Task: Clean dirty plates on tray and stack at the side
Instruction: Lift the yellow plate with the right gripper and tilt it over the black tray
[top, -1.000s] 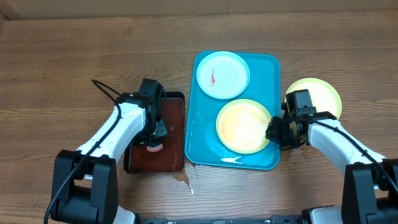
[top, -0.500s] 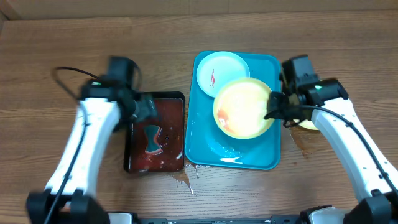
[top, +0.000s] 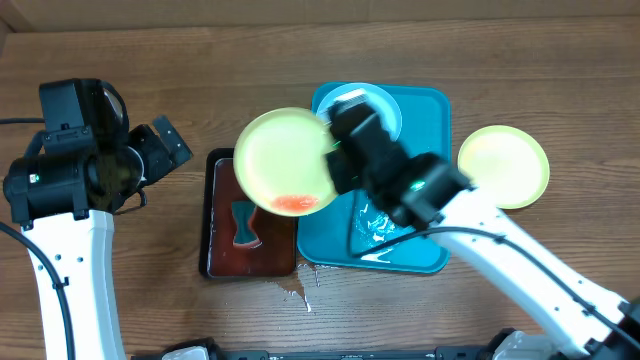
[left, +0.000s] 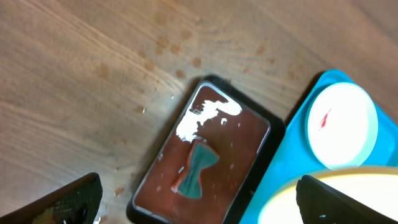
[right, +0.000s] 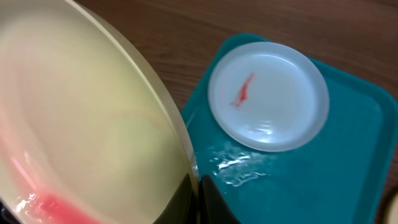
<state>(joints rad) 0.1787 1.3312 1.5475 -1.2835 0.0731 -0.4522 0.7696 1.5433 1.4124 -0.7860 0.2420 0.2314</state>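
My right gripper (right: 198, 200) is shut on the rim of a yellow-green dirty plate (top: 283, 160), which hangs tilted over the brown tray's right edge. Red sauce (top: 295, 203) sits at its lower edge. A white plate (right: 268, 96) with a red smear lies at the far end of the blue tray (top: 425, 252), partly hidden overhead by my right arm. Another yellow-green plate (top: 503, 166) rests on the table right of the tray. My left gripper (left: 202, 208) is open and empty, high above the table at the left.
A dark brown tray (top: 222, 252) left of the blue tray holds reddish liquid and a teal sponge (top: 244, 226). Water is puddled on the blue tray's floor (right: 239, 168). Drips mark the wood at the front (top: 300, 290).
My right gripper lifted the yellow-green plate off the blue tray and carried it left. My left gripper opened, left the sponge in the brown tray and rose to the left.
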